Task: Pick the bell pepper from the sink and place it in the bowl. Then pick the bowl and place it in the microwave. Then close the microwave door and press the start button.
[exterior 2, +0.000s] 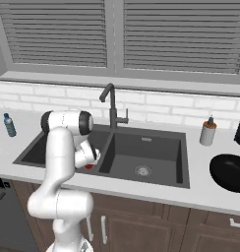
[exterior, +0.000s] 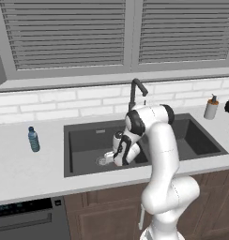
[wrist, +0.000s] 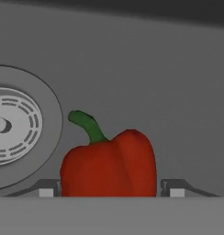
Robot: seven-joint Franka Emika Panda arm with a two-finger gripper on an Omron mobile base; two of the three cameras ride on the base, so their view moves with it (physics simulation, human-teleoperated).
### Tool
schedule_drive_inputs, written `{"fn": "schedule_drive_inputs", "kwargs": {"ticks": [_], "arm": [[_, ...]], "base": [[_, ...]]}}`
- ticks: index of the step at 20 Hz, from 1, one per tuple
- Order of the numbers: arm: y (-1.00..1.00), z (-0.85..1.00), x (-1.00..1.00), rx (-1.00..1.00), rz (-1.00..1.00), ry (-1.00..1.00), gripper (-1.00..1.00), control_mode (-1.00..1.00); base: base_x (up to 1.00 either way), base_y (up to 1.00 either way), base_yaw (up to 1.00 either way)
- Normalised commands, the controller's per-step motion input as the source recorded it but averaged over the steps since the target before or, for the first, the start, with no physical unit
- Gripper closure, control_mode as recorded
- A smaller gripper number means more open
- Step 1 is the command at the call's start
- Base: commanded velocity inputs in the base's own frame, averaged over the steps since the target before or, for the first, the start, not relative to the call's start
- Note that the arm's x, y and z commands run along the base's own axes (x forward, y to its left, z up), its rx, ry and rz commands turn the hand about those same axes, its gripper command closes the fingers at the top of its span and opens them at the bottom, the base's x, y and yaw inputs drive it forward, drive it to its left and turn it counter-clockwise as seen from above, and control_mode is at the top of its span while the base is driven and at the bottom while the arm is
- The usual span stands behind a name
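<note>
Lying on the floor of the sink's (exterior 2: 141,147) left basin, the pepper (wrist: 109,165) has its green stem curling up and toward the steel drain (wrist: 13,125) just beside it in the hand view; its long axis runs roughly from the lower edge of that view up to the stem. The gripper (wrist: 111,193) is down in the basin with its fingertips (wrist: 177,192) spread apart, one on each side of the pepper, close to its flanks; whether they touch it I cannot tell. No readable writing shows. The bowl (exterior 2: 229,172) sits on the counter (exterior 2: 200,189) right of the sink.

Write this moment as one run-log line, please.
phase: grasp pepper | gripper: open, astride pepper | place: left sink basin, beside drain | bowl: on counter
</note>
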Motion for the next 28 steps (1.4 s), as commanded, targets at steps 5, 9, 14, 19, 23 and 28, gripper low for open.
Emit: {"fn": "schedule_drive_inputs", "kwargs": {"ticks": [5,9,14,19,23,28], "arm": [[0.0,-0.15,0.0,0.0,0.0,0.0,1.0,-1.0],[0.11,0.03,-0.01,0.04,-0.01,-0.02,1.0,-1.0],[0.34,0.64,-0.38,0.0,0.0,-0.25,1.0,-1.0],[0.43,0.97,-0.37,-0.02,0.0,-0.3,1.0,-1.0],[0.41,1.0,-0.31,0.0,0.0,-0.27,1.0,-1.0],[0.08,1.0,-0.62,0.0,0.0,-0.3,1.0,-1.0]], "base": [[0.0,0.0,0.0],[0.0,0.0,0.0],[0.0,0.0,0.0],[0.0,0.0,0.0],[0.0,0.0,0.0],[0.0,0.0,0.0]]}}
